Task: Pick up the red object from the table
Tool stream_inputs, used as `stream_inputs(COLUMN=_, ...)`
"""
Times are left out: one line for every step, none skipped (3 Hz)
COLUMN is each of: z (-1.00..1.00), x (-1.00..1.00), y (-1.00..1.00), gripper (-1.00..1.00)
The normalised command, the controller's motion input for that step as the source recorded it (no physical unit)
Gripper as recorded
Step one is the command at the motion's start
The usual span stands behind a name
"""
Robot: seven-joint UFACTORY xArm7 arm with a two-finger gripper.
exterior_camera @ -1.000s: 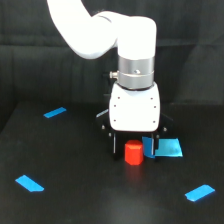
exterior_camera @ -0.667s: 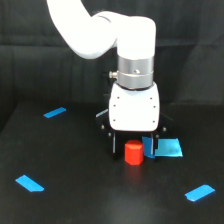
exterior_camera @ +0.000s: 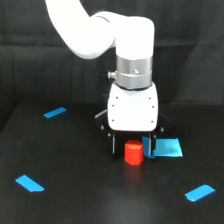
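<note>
Exterior view: white arm comes down from the top, silver wrist ring, boxy white housing, end effector [exterior_camera: 131,150] low over the black worktop [exterior_camera: 90,200]. Red object [exterior_camera: 133,153] sits on the worktop directly under the housing, between the two dark fingers [exterior_camera: 114,146], one on each side of it. Jaws spread wider than the red object, a gap visible on the exterior view's left side; on the other side contact can't be made out. So end effector open around it, nothing gripped.

Large blue patch [exterior_camera: 167,148] lies flat just beside the red object, toward the exterior view's right. Small blue strip [exterior_camera: 54,112] well apart, up and to the left of the red object. Another blue strip [exterior_camera: 29,183] lower left of it, one more [exterior_camera: 199,192] lower right. Black curtain [exterior_camera: 30,60] behind the worktop.
</note>
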Motion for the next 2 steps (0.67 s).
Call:
stream_inputs(z=-0.02, x=0.06, y=-0.02, gripper=-0.93)
stream_inputs(z=-0.01, x=-0.13, y=-0.11, gripper=-1.0)
